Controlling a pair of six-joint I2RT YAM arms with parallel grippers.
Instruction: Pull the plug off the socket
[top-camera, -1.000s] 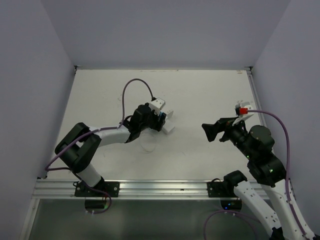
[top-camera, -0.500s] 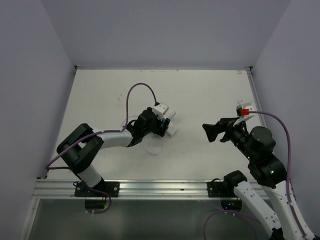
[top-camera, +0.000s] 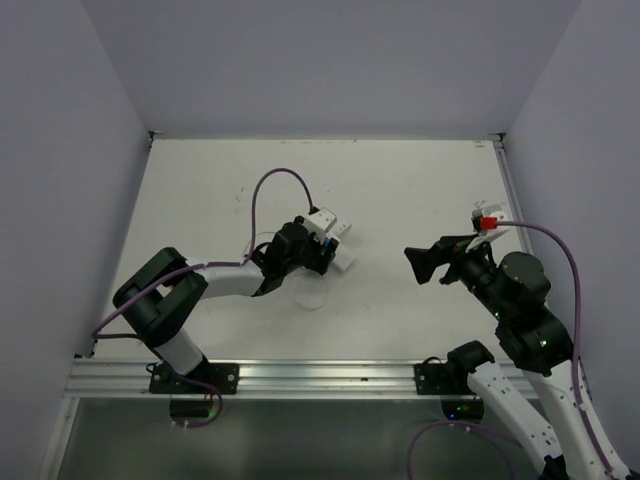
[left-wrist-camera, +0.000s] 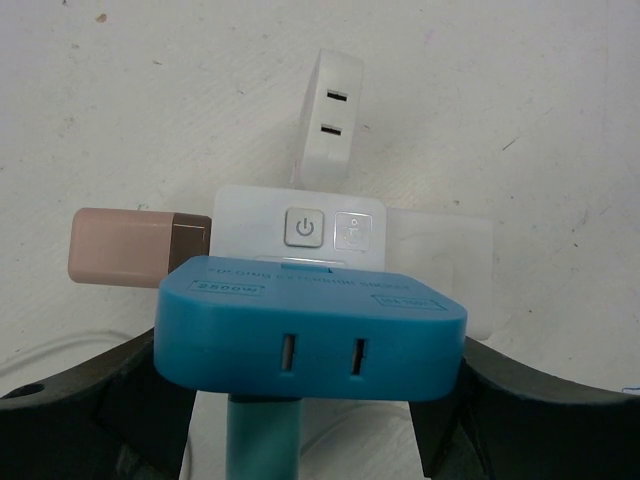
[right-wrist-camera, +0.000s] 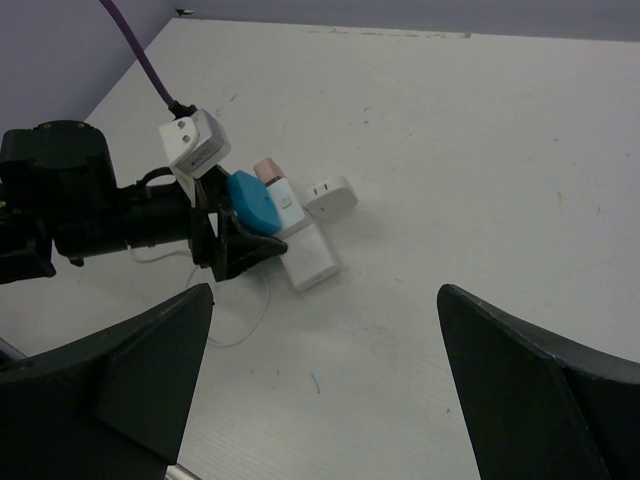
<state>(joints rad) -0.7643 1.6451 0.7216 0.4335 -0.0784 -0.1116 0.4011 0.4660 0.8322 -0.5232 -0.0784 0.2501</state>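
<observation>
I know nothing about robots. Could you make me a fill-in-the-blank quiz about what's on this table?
1. The plug clamped in the left gripper is coloured ____.
2. Its facing side shows ____ slots.
3. The white socket behind it has a square ____ marked with the power symbol.
4. The right gripper holds nothing; its jaws stand ____.
Missing words: blue; two; button; open.

One blue plug (left-wrist-camera: 310, 340), one pink plug (left-wrist-camera: 135, 245), one white socket (left-wrist-camera: 331, 118), two flat white square plugs (left-wrist-camera: 300, 228) (left-wrist-camera: 442, 250), two robot arms (top-camera: 215, 275) (top-camera: 520, 300).
</observation>
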